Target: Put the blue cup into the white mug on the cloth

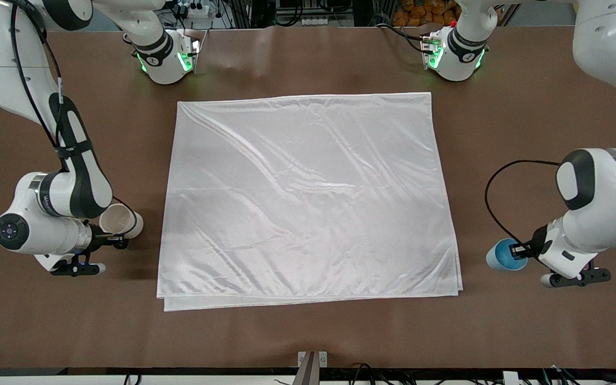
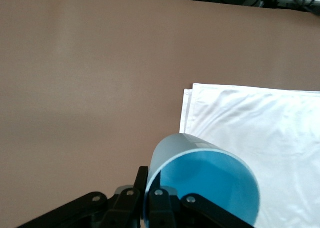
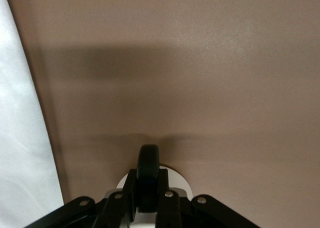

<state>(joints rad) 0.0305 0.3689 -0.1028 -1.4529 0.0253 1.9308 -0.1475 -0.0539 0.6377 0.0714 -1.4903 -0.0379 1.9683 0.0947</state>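
Observation:
The white cloth (image 1: 308, 192) lies flat in the middle of the brown table (image 1: 527, 133). My left gripper (image 1: 522, 250) is shut on the rim of the blue cup (image 1: 503, 255), held tilted over bare table off the cloth's edge at the left arm's end. In the left wrist view the cup (image 2: 210, 183) shows its bright blue inside, with my left gripper (image 2: 150, 200) pinching its wall and a cloth corner (image 2: 260, 123) close by. My right gripper (image 1: 110, 235) is shut on the black handle (image 3: 148, 163) of the white mug (image 1: 121, 222), tilted over bare table at the right arm's end. The mug body (image 3: 176, 180) and the cloth edge (image 3: 20, 138) show in the right wrist view.
Both arm bases (image 1: 169, 59) (image 1: 455, 53) with green lights stand along the table's far edge. A small metal bracket (image 1: 312, 363) and cables sit at the edge nearest the front camera. The cloth's folded double edge (image 1: 308, 300) faces that camera.

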